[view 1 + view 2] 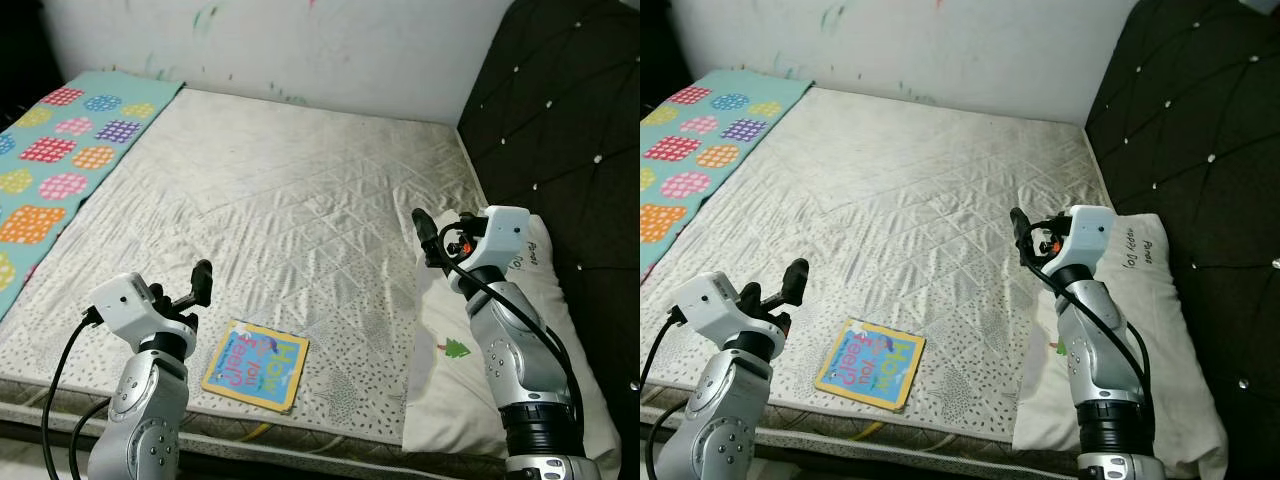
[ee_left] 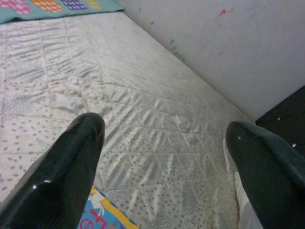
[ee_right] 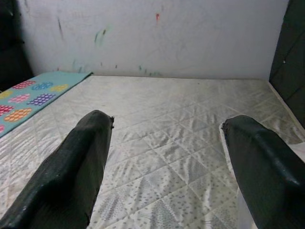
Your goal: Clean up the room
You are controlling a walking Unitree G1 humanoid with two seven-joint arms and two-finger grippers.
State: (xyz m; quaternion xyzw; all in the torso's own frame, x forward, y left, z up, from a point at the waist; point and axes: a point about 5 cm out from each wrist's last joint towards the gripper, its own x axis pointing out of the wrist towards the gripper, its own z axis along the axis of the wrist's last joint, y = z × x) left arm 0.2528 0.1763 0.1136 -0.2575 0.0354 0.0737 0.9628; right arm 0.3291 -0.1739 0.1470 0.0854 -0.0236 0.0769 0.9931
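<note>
A children's book (image 1: 255,365) with a blue and yellow cover lies flat near the front edge of the bare quilted mattress (image 1: 300,200). My left gripper (image 1: 190,285) hovers open just left of the book and well above the mattress, and the book's corner (image 2: 102,214) shows below its fingers in the left wrist view. My right gripper (image 1: 443,225) is raised open over the mattress's right side, by the white pillow (image 1: 545,400), holding nothing.
A teal blanket with coloured patches (image 1: 50,170) covers the mattress's left side. A dark tufted headboard (image 1: 560,100) stands on the right and a marked white wall (image 1: 300,50) at the back. The mattress's front edge (image 1: 300,430) lies close below my arms.
</note>
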